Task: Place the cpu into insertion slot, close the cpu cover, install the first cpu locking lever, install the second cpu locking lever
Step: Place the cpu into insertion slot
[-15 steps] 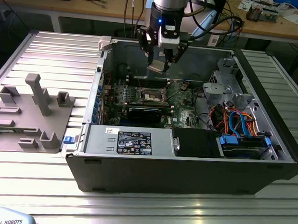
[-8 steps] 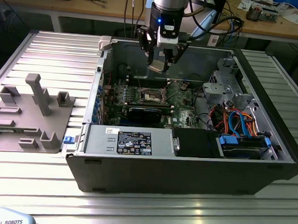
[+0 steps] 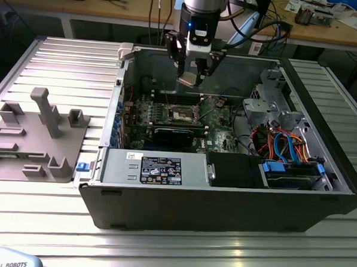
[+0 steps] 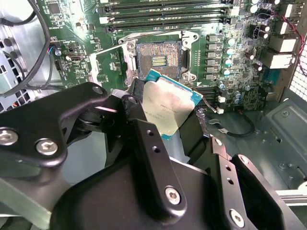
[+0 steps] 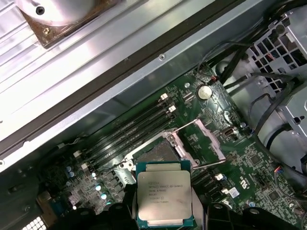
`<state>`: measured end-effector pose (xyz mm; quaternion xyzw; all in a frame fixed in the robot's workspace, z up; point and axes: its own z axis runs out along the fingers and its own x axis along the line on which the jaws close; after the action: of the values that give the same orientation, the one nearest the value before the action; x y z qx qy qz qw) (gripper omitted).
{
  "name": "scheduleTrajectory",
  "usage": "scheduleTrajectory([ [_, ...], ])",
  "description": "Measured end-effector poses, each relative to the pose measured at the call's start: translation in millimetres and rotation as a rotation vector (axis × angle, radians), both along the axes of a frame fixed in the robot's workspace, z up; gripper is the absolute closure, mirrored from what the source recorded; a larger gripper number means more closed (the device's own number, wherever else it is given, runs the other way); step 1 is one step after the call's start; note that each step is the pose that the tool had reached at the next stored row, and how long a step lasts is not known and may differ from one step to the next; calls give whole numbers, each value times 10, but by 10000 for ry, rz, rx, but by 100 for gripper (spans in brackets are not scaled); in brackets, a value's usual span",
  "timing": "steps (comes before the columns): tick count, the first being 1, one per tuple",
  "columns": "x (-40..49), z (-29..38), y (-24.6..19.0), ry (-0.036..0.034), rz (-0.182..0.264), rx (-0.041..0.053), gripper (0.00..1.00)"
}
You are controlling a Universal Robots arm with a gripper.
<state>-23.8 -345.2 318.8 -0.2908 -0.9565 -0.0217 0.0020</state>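
Note:
The cpu [image 4: 168, 103] [image 5: 164, 195], a flat square chip with a silver top and green edge, is held by two opposite edges in my gripper [image 4: 165, 125] [image 5: 165, 216], which is shut on it. In the exterior view the gripper [image 3: 191, 76] hangs inside the open computer case, above the green motherboard. The insertion slot [image 4: 159, 60] [image 5: 158, 152] [image 3: 181, 114] lies bare below the chip, its dark contact field showing. The cpu cover [image 5: 214, 142] is swung open beside the slot, and thin wire levers stand raised around it.
A long black card [image 3: 173, 134] lies in front of the slot. Memory slots [image 4: 163, 12] run along the slot's far side. A power supply [image 3: 156, 168] and a drive cage with blue and orange cables [image 3: 285, 145] fill the case front. A grey fixture plate [image 3: 37, 138] sits outside.

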Motion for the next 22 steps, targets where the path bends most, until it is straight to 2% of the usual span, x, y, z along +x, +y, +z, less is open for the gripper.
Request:
scheduleTrajectory([
  [2, 0, -1, 0, 0, -308, 0, 46],
  [7, 0, -6, 0, -2, -560, -18, 46],
  [15, 0, -11, 0, -3, -755, -107, 46],
  [22, 0, -14, 0, -2, -850, -118, 46],
])
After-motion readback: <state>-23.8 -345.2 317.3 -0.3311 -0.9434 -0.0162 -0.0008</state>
